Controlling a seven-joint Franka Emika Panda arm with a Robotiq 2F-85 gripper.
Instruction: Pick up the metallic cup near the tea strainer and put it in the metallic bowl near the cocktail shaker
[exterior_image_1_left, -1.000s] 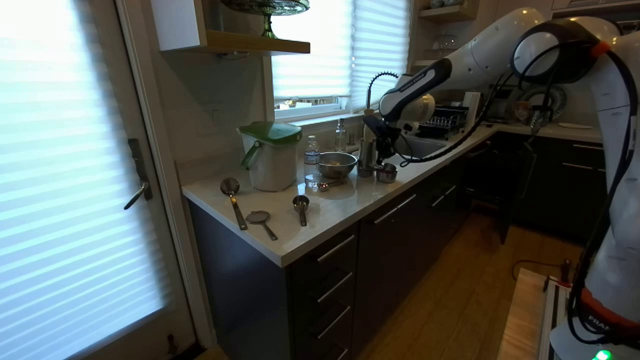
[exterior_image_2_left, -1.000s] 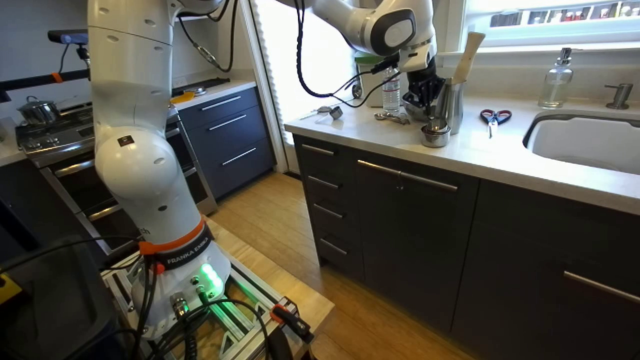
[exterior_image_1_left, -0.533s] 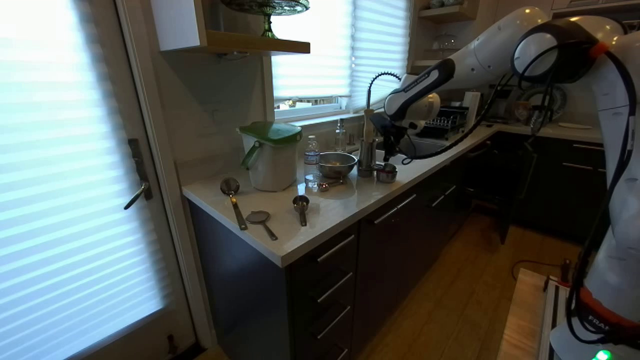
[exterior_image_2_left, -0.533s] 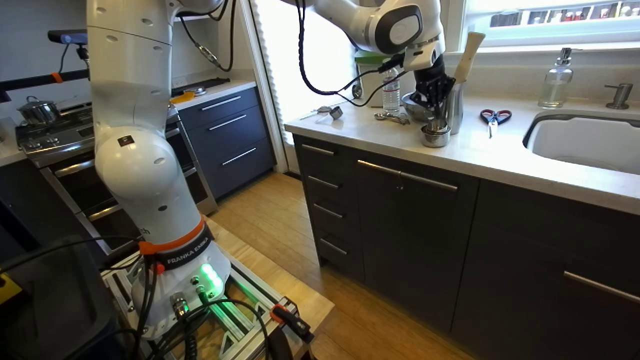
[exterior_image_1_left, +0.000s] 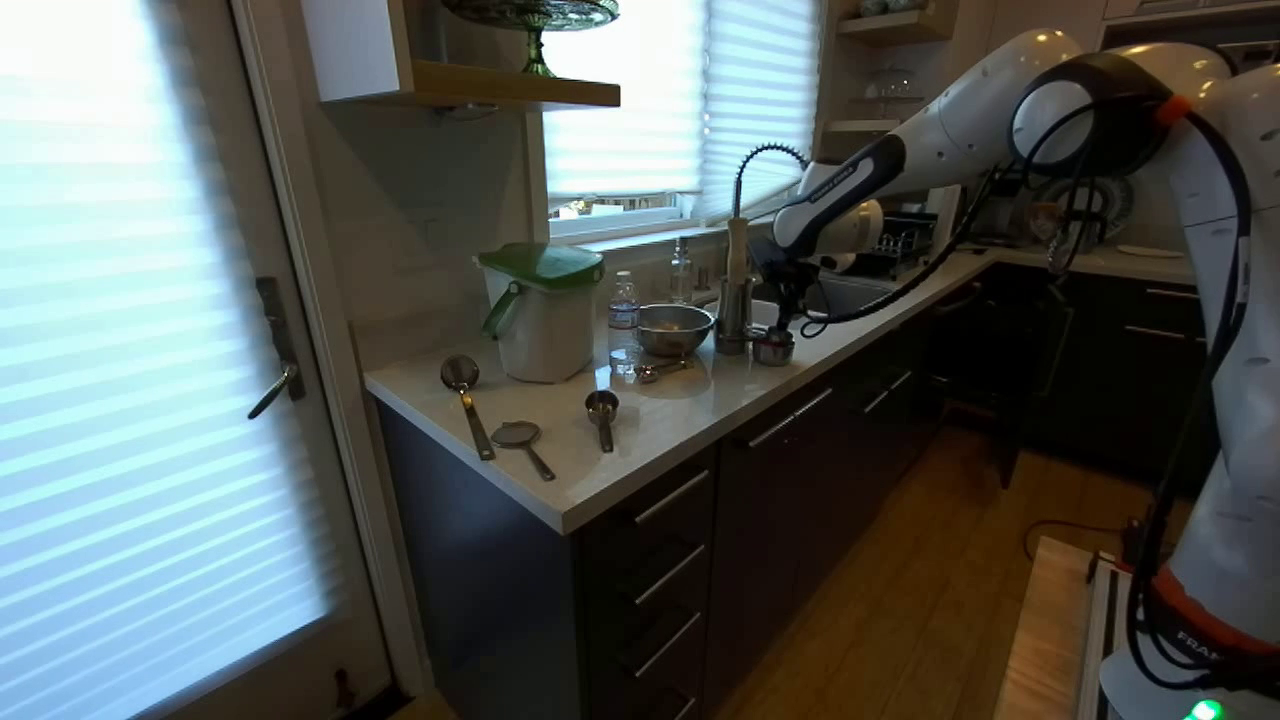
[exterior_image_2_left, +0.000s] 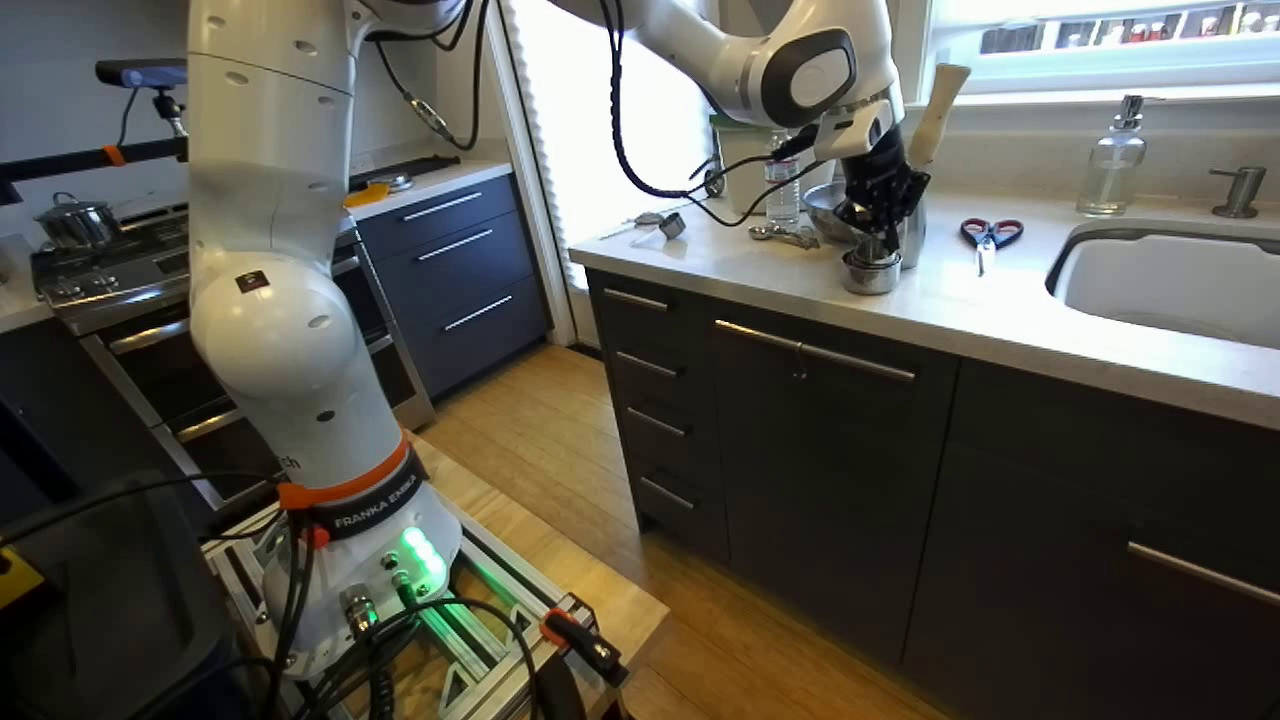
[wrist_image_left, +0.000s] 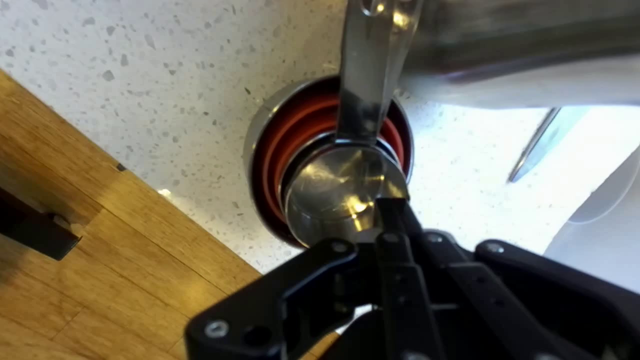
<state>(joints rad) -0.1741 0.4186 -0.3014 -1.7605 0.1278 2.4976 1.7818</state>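
Note:
A steel cup with a handle (exterior_image_1_left: 601, 400) lies near the tea strainer (exterior_image_1_left: 517, 434); the cup also shows in an exterior view (exterior_image_2_left: 672, 226). The wide metallic bowl (exterior_image_1_left: 674, 330) stands by the tall steel cylinder (exterior_image_1_left: 734, 325), likely the shaker, and is partly hidden behind my gripper in an exterior view (exterior_image_2_left: 828, 212). My gripper (wrist_image_left: 394, 202) is over a nested cup stack (exterior_image_1_left: 773, 352) beside the cylinder. Its fingertips are together on the rim of a small steel cup (wrist_image_left: 340, 185), one inside and one outside. This cup sits in a red-lined cup (wrist_image_left: 275, 160).
A green-lidded bin (exterior_image_1_left: 545, 315) and a water bottle (exterior_image_1_left: 624, 305) stand beside the bowl. Spoons (exterior_image_1_left: 660, 371) and a ladle (exterior_image_1_left: 462, 385) lie on the counter. Scissors (exterior_image_2_left: 988, 238) lie between the cylinder and the sink (exterior_image_2_left: 1180, 285). The counter's front edge (exterior_image_2_left: 760, 292) is close to the stack.
In both exterior views my gripper has moved slightly to the right at the cup stack. The stack, bowl, strainer and the cup by it have not moved.

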